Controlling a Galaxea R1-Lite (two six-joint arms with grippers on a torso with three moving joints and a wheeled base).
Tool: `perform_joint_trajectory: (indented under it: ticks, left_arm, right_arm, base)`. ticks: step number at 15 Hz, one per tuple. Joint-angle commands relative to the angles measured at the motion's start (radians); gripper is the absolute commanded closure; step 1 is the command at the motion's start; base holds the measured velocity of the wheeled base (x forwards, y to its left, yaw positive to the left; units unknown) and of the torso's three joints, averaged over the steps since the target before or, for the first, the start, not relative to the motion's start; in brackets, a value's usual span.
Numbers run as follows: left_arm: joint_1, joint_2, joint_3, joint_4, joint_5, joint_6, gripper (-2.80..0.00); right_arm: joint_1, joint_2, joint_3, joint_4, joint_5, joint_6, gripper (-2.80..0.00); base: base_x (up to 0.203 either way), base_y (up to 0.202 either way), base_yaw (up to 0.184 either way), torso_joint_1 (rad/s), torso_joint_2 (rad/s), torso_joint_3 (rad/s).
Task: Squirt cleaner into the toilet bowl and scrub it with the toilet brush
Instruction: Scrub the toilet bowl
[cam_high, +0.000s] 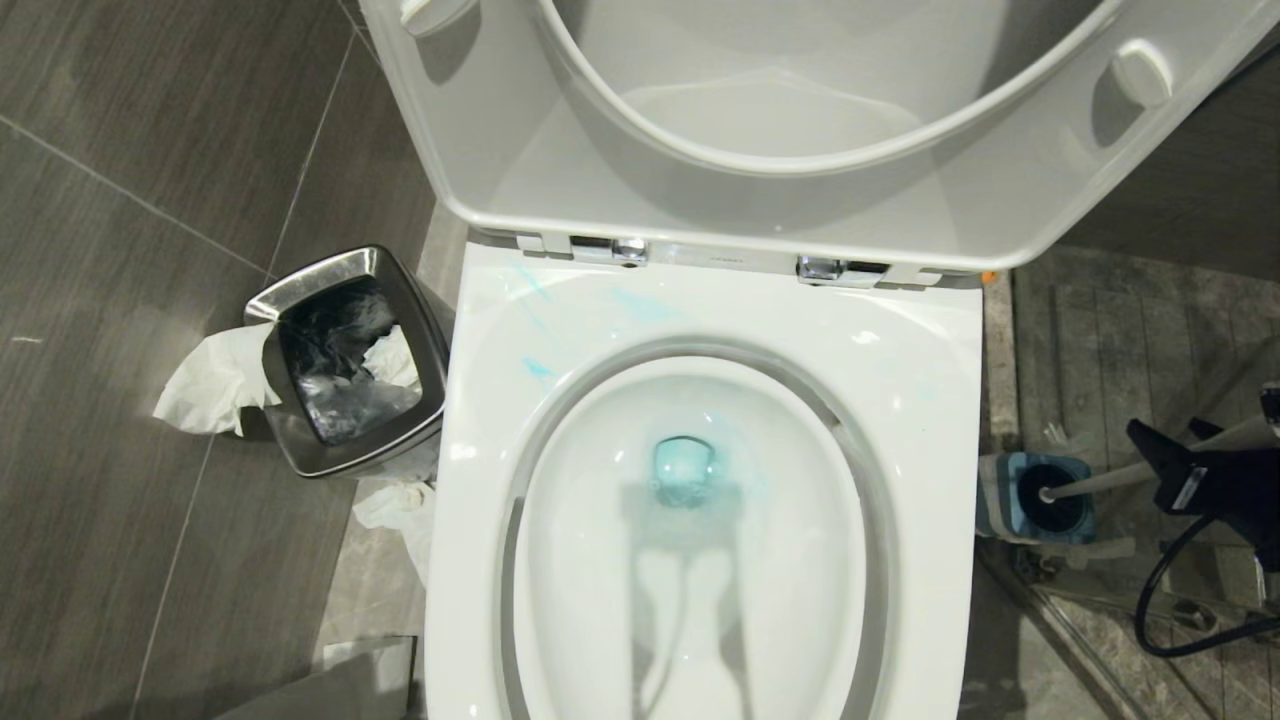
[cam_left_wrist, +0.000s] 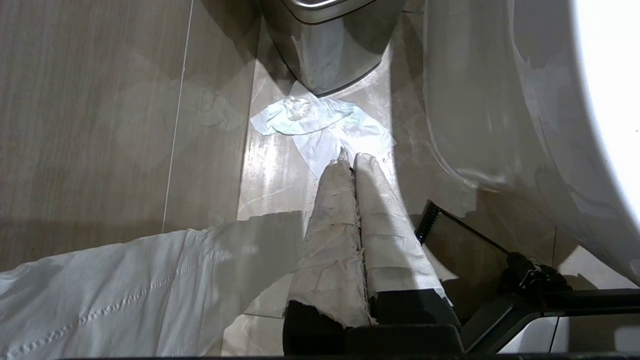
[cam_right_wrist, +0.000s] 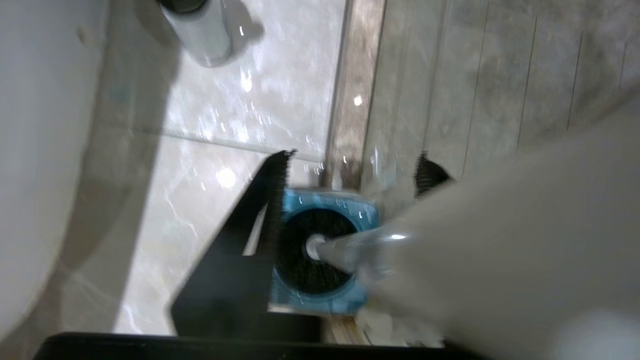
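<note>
Your toilet brush (cam_high: 1120, 478) sits w/ its black bristle head down in the blue holder (cam_high: 1035, 497), on the floor right of the toilet bowl (cam_high: 720, 520), close to its side. The white handle slants up and away from the bowl, toward the R edge of the head view. In the R wrist view the brush (cam_right_wrist: 450, 235) fills much of the shot, handle blurred and close to the lens.

Your right gripper (cam_high: 1185, 470) is at the handle's upper part, black fingers (cam_right_wrist: 240, 250) on either side of it. They're partly spread; can't tell if they actually pinch the handle yet, pic is too smeared.

Bowl: seat and lid are up. The cleaner (cam_high: 684, 470) shows as a blue-green tint in the water at the drain, plus pale turquoise smears on the rim's back left part.

Your left gripper (cam_left_wrist: 350, 159) is low beside the bowl's left flank, pointing at the floor. Its paper-wrapped fingers are pressed together, nothing between them. Just past the tips lies a crumpled tissue (cam_left_wrist: 320, 127) on the floor tiles, and past that the foot of the steel bin (cam_left_wrist: 330, 45).

In the head view the bin (cam_high: 350, 360) stands left of the bowl, near it, w/ a dark liner and white tissue hanging over its edge.
</note>
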Motion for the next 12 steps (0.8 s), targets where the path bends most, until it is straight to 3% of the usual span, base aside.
perform_joint_trajectory:
  ticks: [1, 12]
  left_arm:
    - [0.000, 0.001, 0.002, 0.000, -0.001, 0.000, 0.00]
    - [0.000, 0.001, 0.002, 0.000, 0.000, 0.000, 0.00]
  right_arm:
    - [0.004, 0.001, 0.015, -0.037, 0.004, 0.014, 0.00]
    - [0.007, -0.042, 0.069, -0.036, -0.001, -0.004, 0.00]
  base:
    - [0.000, 0.000, 0.000, 0.000, 0.00, 0.000]
    - [0.000, 0.000, 0.000, 0.000, 0.00, 0.000]
